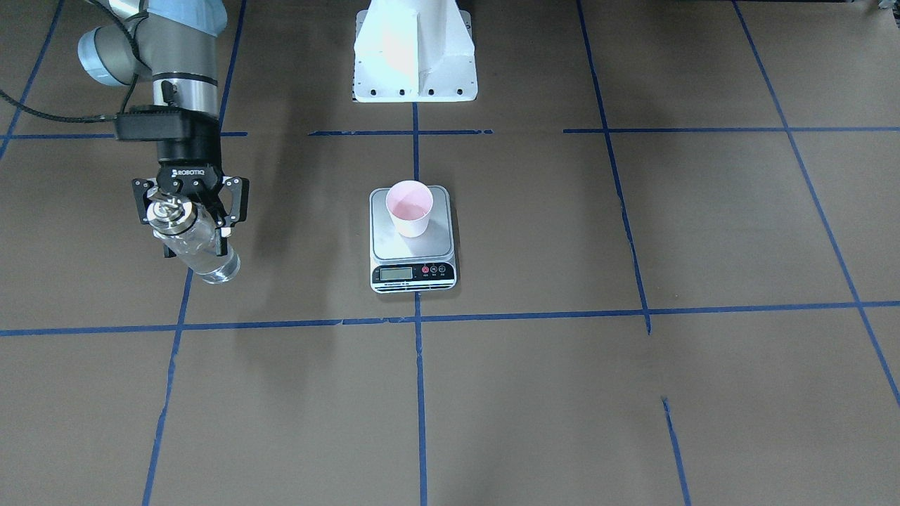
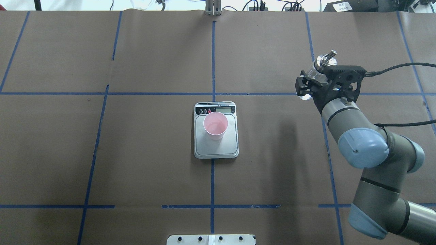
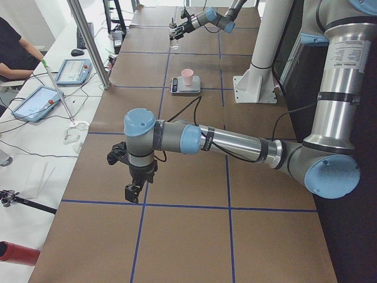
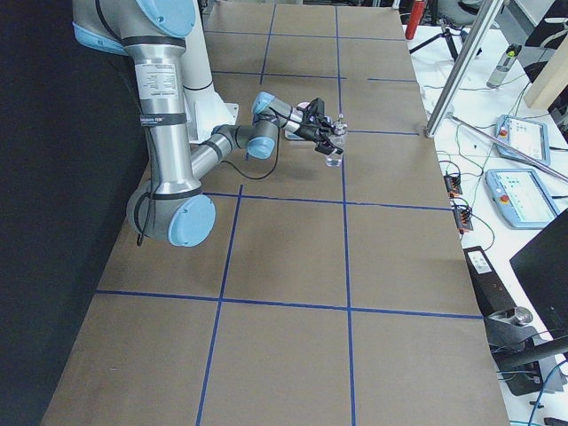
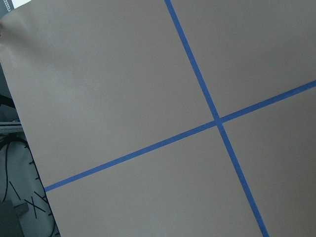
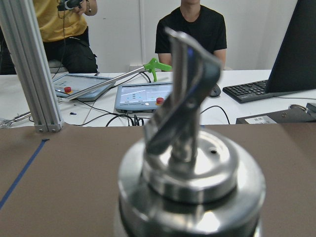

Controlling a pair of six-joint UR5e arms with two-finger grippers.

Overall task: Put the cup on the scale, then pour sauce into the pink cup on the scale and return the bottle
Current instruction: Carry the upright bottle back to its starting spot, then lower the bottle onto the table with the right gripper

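The cup (image 1: 410, 208) stands upright about mid-platform on the scale (image 1: 413, 242), its mouth open and its inside pink. The scale's display strip faces away from the robot.

The bottle (image 1: 193, 239) is well apart from the scale, off to the robot's right of it, at about the same depth over the table (image 5: 123, 74). The right gripper (image 1: 190, 204) has it: the fingers are closed on the glass just under the silver cap, one on each side, and the spout sticks up above them (in the right wrist view the cap fills the lower frame, blurred). From the side views the bottle looks upright. Its base hangs above the table.

The left gripper (image 3: 132, 190) shows only in the exterior left view, hanging over the table far from the scale on the robot's left, nothing visible in it. Whether its fingers are apart or together I cannot tell. Its wrist camera sees mostly brown table and a crossing of blue tape (image 5: 217, 122).
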